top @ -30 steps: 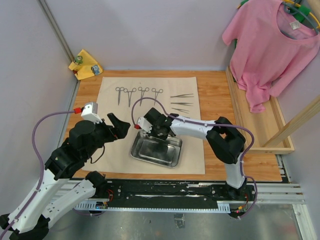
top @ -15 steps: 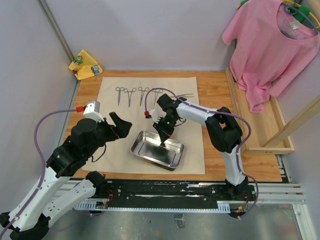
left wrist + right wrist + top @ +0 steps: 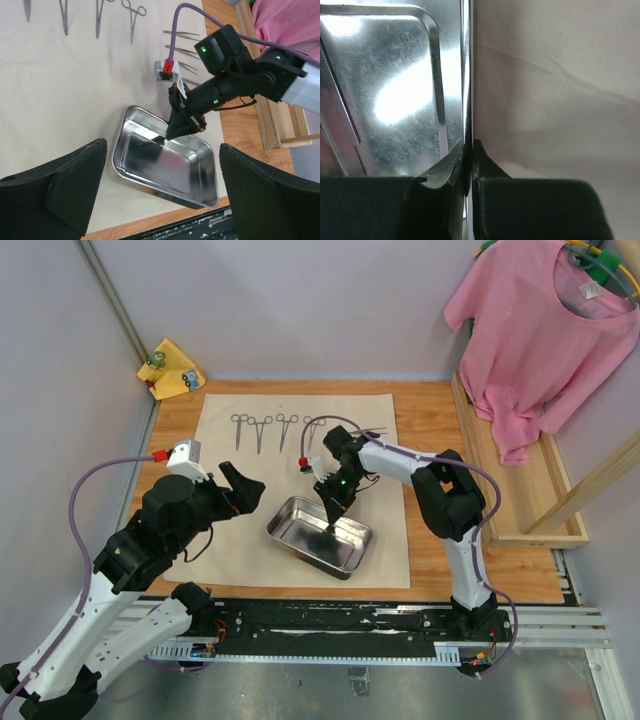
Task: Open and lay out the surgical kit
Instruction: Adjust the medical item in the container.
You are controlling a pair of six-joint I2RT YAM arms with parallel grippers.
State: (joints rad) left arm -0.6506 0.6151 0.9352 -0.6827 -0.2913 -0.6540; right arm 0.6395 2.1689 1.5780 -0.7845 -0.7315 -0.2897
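Steel tray [image 3: 300, 532], lying diagonally on the beige cloth wrap [image 3: 385, 565]: far long rim clamped between the right gripper's [image 3: 332, 524] fingers; left gripper [image 3: 245, 487], fingers wide apart, hovers to its left.

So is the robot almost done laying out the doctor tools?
Nearly. Beige wrap lies open, four forceps and the tweezers lined up on it. The right gripper, jaws shut, holds the steel tray by its rim; it probably still needs placing. Left gripper hangs open.
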